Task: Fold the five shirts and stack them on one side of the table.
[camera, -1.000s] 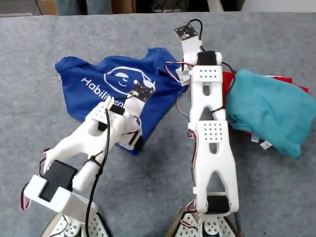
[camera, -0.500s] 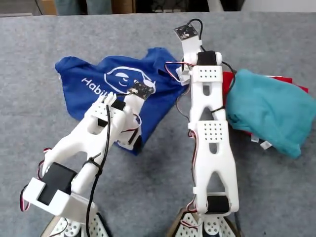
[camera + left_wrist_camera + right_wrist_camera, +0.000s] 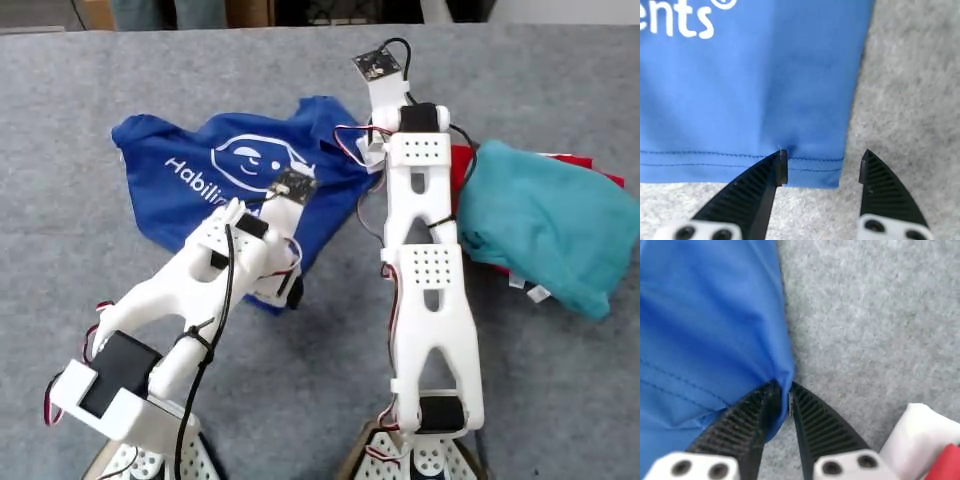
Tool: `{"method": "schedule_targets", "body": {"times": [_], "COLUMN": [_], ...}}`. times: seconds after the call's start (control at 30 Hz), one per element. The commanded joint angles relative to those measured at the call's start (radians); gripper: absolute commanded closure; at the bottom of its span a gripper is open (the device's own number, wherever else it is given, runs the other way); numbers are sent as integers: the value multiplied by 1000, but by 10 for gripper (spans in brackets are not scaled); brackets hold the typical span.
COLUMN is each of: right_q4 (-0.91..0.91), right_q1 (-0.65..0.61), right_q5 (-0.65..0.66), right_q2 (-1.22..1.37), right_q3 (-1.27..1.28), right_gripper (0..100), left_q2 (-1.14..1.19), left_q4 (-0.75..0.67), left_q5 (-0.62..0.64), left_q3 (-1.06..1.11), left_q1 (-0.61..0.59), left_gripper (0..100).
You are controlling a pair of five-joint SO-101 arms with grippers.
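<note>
Black ribbed fingers of the left gripper stand apart, straddling the blue shirt's hem corner on the grey table. The right gripper is pinched tight on another edge of the blue shirt. Beside the blue shirt, a teal shirt lies atop a red shirt.

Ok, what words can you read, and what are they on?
White lettering on the blue shirt: the left arm covers its end, no whole word reads.
Left wrist view, same shirt: letters cut off at the edge.
White tags by the teal shirt: too small to read.
</note>
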Motion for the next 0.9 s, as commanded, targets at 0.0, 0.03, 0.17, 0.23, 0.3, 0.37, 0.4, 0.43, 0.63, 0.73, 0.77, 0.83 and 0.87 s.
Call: {"method": "schedule_targets", "body": {"times": [0.0, 0.03, 0.17, 0.23, 0.3, 0.37, 0.4, 0.43, 0.63, 0.73, 0.77, 0.83, 0.87], "right_q4": [-17, -17, -17, -17, -17, -17, -17, -17, -17, -11, -9, 14, 32], "right_q1": [6, 6, 6, 6, 6, 6, 6, 6, 6, 6, 6, 6, 8], "right_q5": [5, 5, 5, 5, 5, 5, 5, 5, 5, 5, 5, 3, 3], "right_q2": [-24, -24, -24, -24, -24, -24, -24, -24, -24, -35, -45, -85, -113], "right_q3": [-47, -47, -47, -47, -47, -47, -47, -47, -50, -53, -53, -53, -53], "right_gripper": [984, 984, 984, 984, 984, 984, 984, 984, 984, 984, 984, 984, 983], "left_q2": [-11, 8, 80, 107, 133, 170, 184, 199, 219, 212, 196, 141, 100], "left_q4": [-11, -6, 0, 40, 69, 72, 75, 80, 74, 80, 80, 81, 81], "left_q5": [11, 11, 11, 11, 9, 11, 11, 11, 6, 9, 9, 11, 6], "left_q3": [10, 8, -1, -39, -71, -94, -105, -119, -134, -140, -136, -122, -110], "left_q1": [10, 12, 12, 12, 13, 13, 15, 15, 13, 16, 15, 10, 5], "left_gripper": [755, 755, 755, 761, 801, 845, 864, 881, 971, 971, 971, 971, 971]}}
